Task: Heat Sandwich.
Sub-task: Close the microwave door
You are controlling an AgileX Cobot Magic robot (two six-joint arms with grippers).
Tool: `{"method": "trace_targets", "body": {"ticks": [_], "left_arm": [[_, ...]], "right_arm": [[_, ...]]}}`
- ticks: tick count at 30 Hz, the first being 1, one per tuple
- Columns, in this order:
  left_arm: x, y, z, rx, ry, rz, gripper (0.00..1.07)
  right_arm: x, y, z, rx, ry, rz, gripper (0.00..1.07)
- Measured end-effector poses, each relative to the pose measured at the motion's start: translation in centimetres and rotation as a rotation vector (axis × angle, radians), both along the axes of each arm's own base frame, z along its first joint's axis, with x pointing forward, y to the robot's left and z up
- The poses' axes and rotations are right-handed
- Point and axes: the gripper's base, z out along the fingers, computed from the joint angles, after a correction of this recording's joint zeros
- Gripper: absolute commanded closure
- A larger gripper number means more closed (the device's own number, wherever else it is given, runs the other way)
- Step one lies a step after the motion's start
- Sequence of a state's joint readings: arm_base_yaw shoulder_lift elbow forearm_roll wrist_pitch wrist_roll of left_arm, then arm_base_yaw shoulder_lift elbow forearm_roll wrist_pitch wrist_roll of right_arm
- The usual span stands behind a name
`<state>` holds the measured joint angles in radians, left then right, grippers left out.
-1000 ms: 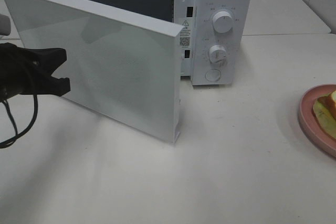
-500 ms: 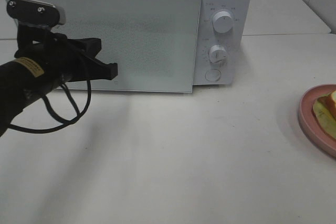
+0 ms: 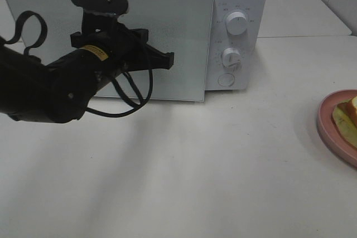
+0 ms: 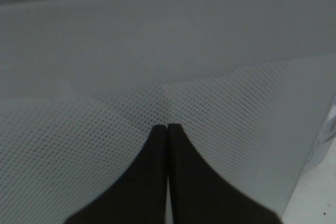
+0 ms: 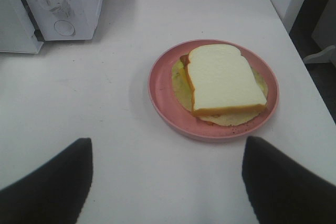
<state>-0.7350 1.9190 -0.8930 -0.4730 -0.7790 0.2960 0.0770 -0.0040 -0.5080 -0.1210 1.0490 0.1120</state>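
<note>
— White tabletop (image 3: 223, 165) fills the exterior high view, pale wall tiles just showing at two o'clock. What stands on it?

— One white microwave (image 3: 237, 4) at twelve o'clock, its door (image 3: 187, 43) still slightly ajar. Two round knobs (image 3: 236, 23) sit one above the other on the control panel, with a round button (image 3: 226, 79) beneath them.

— And the left arm?

— It comes in from nine o'clock, black, with a cable looping under it. The left gripper (image 3: 167, 59) is pressed against the door's front near its middle. From the left wrist camera its two dark fingers (image 4: 152, 182) lie tight together, no gap between them, nothing pinched, tips against the door's dotted mesh (image 4: 79, 145).

— Where is the sandwich?

— At four o'clock on the table, well apart from the microwave, cut off by the frame's edge: the sandwich (image 3: 348, 118) lies on a pink plate (image 3: 329, 118). The right wrist camera shows it whole: thick white bread (image 5: 223, 77) with a brown crust on top, yellow filling poking out underneath, all inside the plate's rim.

— The right gripper?

— Outside the high view. Its own camera shows the right gripper (image 5: 167, 182) spread wide, one dark finger (image 5: 47, 187) at either side, above the table just short of the plate, holding nothing.
</note>
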Motion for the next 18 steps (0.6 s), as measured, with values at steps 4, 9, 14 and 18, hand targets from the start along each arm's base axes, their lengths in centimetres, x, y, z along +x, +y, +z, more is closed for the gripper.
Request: {"method": "trace_targets", "body": {"ticks": [4, 9, 14, 18], "left_arm": [[1.0, -1.2, -0.1, 0.004, 0.015, -0.001, 1.07], [1.6, -2.5, -0.2, 0.004, 0.04, -0.021, 1.07], [1.8, -3.3, -0.5, 0.008, 0.057, -0.038, 1.07], [2.0, -3.8, -0.8, 0.01, 0.067, -0.047, 1.07]], "right_arm": [[0.0, 0.0, 0.0, 0.0, 0.0, 0.0, 0.32], [0.0, 0.0, 0.0, 0.0, 0.0, 0.0, 0.32], [0.0, 0.0, 0.0, 0.0, 0.0, 0.0, 0.32], [0.0, 0.0, 0.0, 0.0, 0.0, 0.0, 0.32]]}}
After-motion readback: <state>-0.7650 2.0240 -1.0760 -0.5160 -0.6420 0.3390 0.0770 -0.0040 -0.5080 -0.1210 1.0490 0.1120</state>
